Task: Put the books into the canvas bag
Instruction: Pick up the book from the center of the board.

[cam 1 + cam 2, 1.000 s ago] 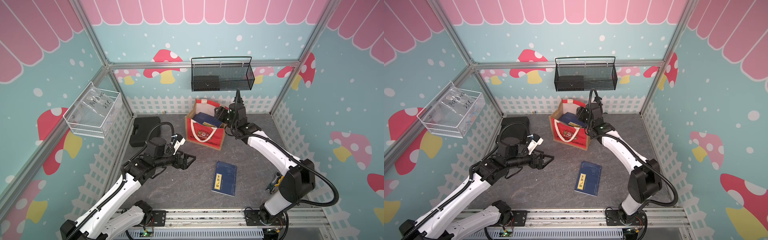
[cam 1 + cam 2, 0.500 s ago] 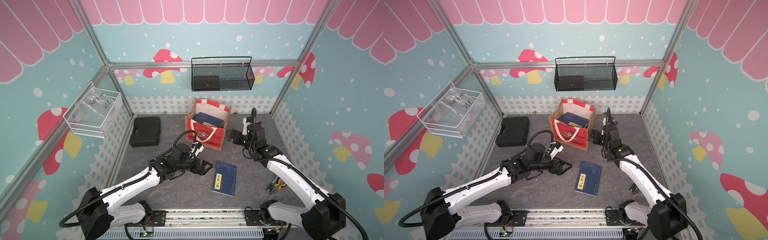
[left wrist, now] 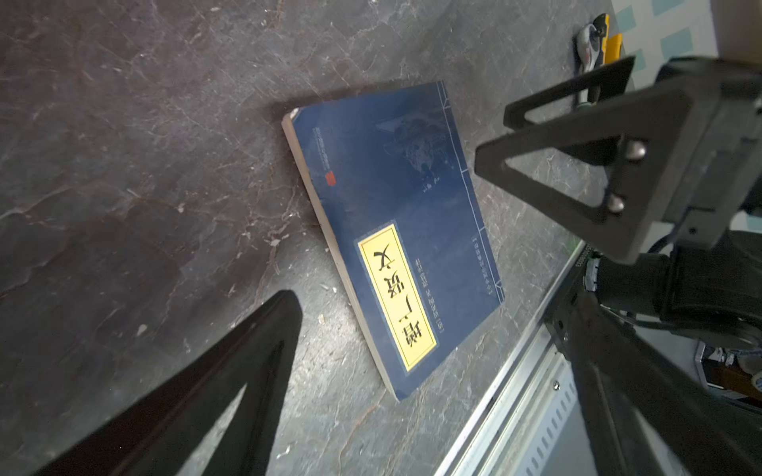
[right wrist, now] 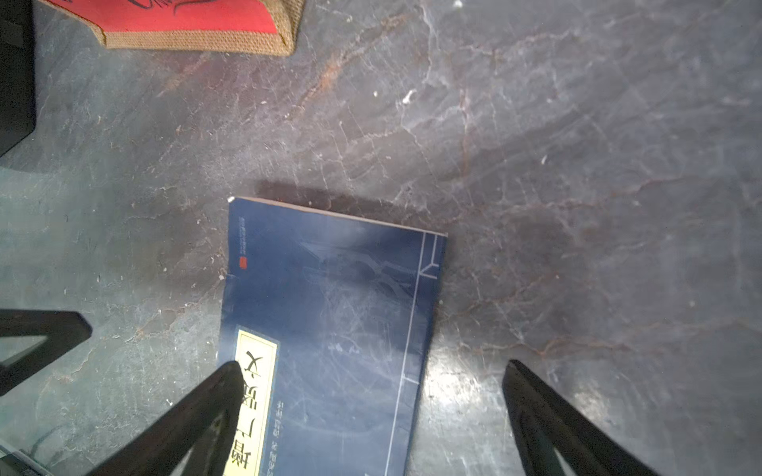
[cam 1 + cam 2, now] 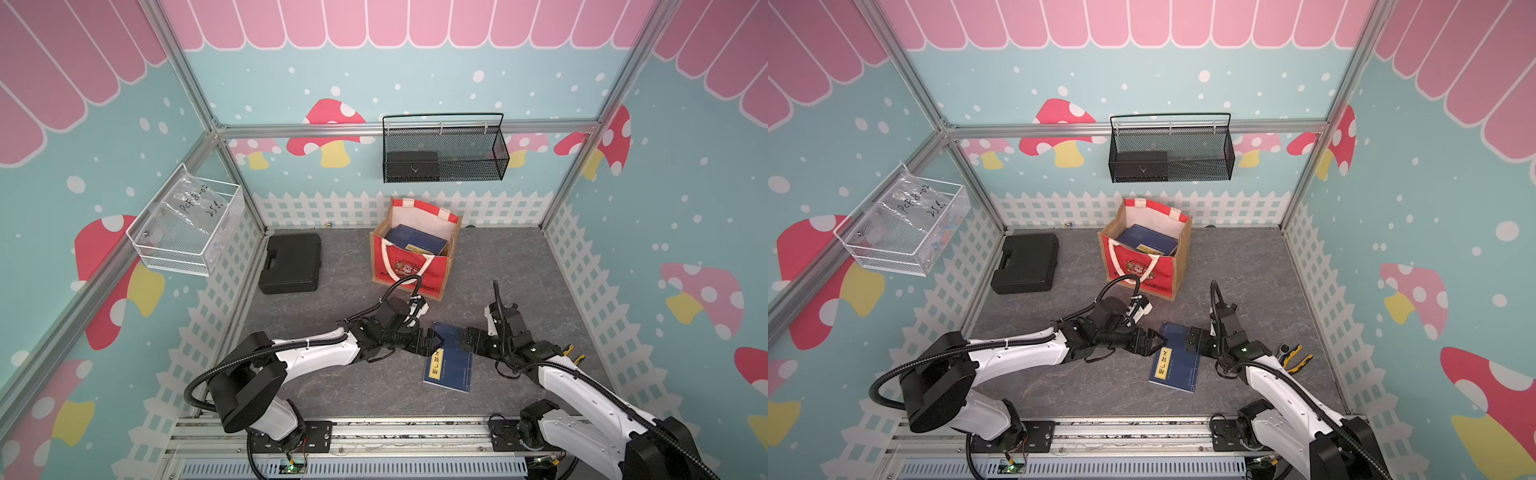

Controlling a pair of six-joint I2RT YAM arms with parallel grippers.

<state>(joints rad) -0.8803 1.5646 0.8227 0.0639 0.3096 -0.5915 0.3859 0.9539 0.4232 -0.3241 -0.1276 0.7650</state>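
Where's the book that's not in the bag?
In both top views the book lies on the table, between the left gripper and right gripper, in front of the bag.

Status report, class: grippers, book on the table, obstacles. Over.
Left gripper and right gripper open at blue book. Book flat on table, ungrasped. Canvas bag upright, nothing between.

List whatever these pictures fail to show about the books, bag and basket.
Count inside the canvas bag: in both top views the top blue cover hides any books beneath.
Floor book: the right wrist picture's edge cuts part off.
Dark item in the mesh basket: too dim in top views to identify.
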